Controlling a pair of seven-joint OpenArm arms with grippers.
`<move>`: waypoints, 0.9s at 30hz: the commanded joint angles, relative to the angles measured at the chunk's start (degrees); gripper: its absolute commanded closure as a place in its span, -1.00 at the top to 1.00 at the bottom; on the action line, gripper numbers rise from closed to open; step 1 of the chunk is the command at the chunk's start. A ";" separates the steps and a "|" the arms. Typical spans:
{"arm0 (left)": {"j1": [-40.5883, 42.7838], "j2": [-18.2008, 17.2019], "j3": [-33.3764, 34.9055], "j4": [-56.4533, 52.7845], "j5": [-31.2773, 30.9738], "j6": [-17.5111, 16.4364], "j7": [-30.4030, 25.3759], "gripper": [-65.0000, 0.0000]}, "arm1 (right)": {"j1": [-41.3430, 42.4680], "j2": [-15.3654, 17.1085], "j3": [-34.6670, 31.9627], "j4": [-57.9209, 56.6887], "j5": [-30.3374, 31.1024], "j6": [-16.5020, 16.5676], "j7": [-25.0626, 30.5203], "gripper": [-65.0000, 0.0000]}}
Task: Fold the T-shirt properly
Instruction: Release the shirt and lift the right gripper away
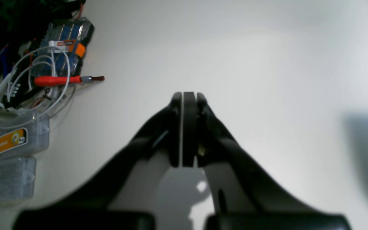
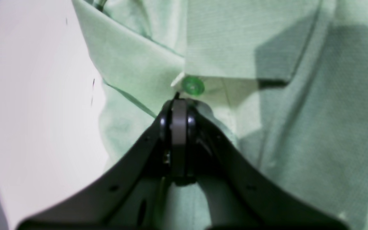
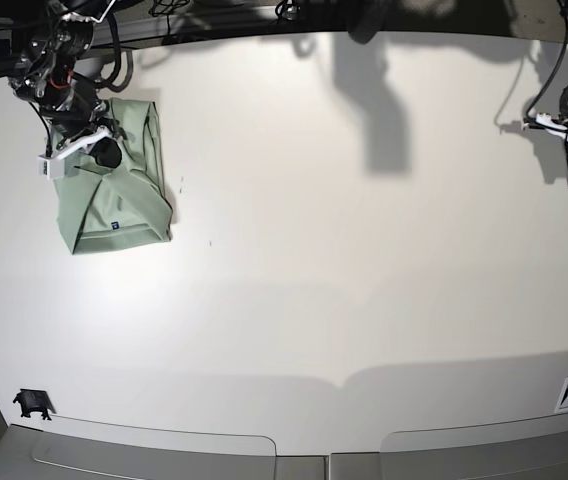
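Robotics lab or workshop, wide white table, two mounted arms, parts boxes, cables, red-handled tool

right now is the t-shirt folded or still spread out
Folded: the T-shirt lies as a compact layered bundle near the table's corner, under the right gripper.

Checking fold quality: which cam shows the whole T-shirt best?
Base view: the whole T-shirt shows as a compact bundle under the right gripper. Right wrist gives only a close-up of fabric and a green button. Left wrist shows none of it.
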 commanded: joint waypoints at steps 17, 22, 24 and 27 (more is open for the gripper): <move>0.07 -1.07 -0.42 0.79 -0.28 0.22 0.87 -1.00 | 9.97 0.11 0.02 25.64 9.92 2.08 -7.41 -1.00; 1.14 -2.91 -1.11 0.92 -0.31 0.22 3.78 -1.00 | 9.88 0.13 -0.17 31.41 20.65 7.49 -13.29 -1.00; 2.97 -2.86 -2.56 1.73 -0.37 0.22 4.37 -1.00 | 8.37 0.13 -0.17 33.09 25.68 7.49 -16.83 -1.00; 7.54 -2.86 -5.40 4.39 -0.42 0.22 6.75 -1.00 | 4.09 0.15 -0.17 35.67 33.88 7.49 -21.20 -1.00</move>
